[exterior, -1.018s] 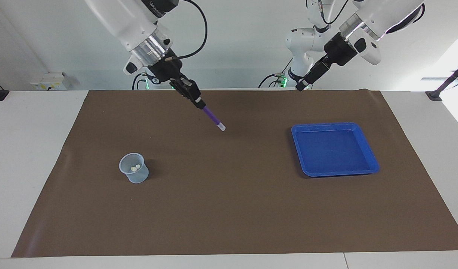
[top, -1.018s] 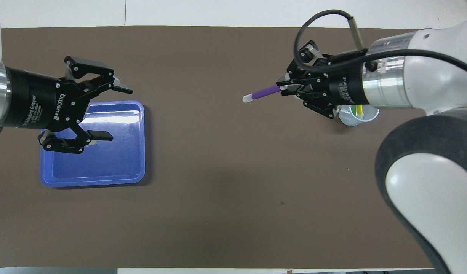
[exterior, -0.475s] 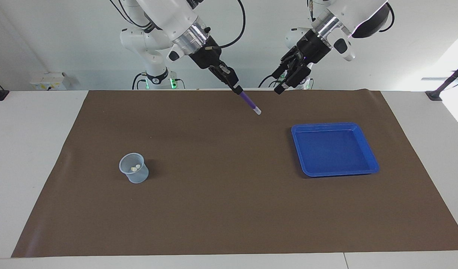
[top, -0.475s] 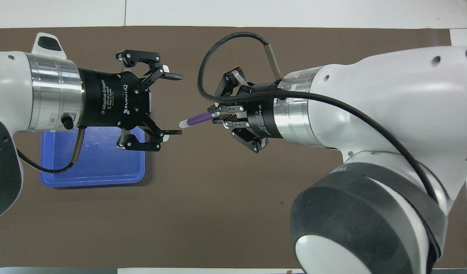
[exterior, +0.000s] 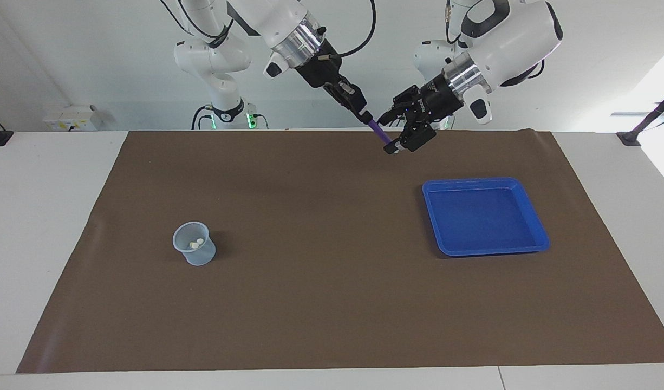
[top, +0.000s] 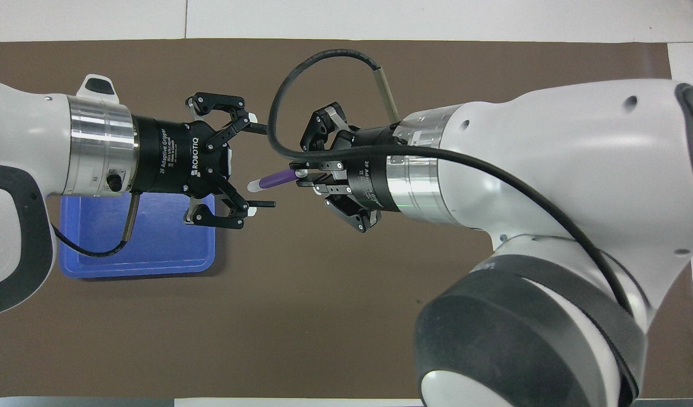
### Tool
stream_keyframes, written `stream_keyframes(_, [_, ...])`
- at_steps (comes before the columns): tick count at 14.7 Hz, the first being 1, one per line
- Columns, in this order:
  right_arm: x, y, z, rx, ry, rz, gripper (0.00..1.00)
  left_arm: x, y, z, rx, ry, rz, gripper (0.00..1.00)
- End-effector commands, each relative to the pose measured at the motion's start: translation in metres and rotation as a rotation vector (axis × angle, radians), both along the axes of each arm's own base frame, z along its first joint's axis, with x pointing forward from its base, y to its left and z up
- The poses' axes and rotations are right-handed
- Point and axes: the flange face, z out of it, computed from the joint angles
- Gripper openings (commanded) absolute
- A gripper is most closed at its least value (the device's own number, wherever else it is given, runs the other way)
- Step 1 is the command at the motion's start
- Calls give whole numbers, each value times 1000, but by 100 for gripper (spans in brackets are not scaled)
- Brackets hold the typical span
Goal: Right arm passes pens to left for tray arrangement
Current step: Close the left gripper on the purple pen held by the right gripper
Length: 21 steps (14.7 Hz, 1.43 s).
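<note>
Overhead view stock list for you, operator, biggest first, all placed against the tray.

1. Brown mat (exterior: 332,303): covers the table and carries everything you see below.

2. Tray (exterior: 486,216): your landmark. Blue, shallow, square with a raised rim, flat on the mat toward the left arm's end. Nothing lies in it.

3. Right gripper (top: 299,175): up in the air over bare mat beside the tray, toward the table's middle. You will find its fingertips pinched together on the purple pen.

4. Left gripper (top: 261,165): in the air over the tray's edge and the mat just beside it, facing the right gripper. Its fingers stand wide apart, one on either side of the pen's whitish tip, gripping nothing.

5. Cup (exterior: 194,250): small, translucent pale blue, upright on the mat well apart from the tray, toward the right arm's end. Two whitish pen ends show inside it.

6. Purple pen (top: 276,179): held tilted in the air, whitish end pointing toward the tray and reaching between the left gripper's open fingers.
</note>
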Motion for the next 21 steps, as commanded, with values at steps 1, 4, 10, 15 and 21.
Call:
stream_keyframes(1, [5,2,3,32,11,-9,0,-15,7,-4,-23,10,-11,95])
stream_keyframes(4, [5,2,2,29,10,-7,0,-17,7,-4,-30,24,-16,92])
stream_keyframes(10, [4,3,3,28,7,-4,0,-23,8,-7,-27,37,-14,76])
stream_keyframes(15, [4,2,2,25,4,-3,0,-25,5,-8,-27,42,-19,64])
stream_keyframes(21, [4,2,3,22,1,-1,0,-26,5,-8,-26,45,-22,34])
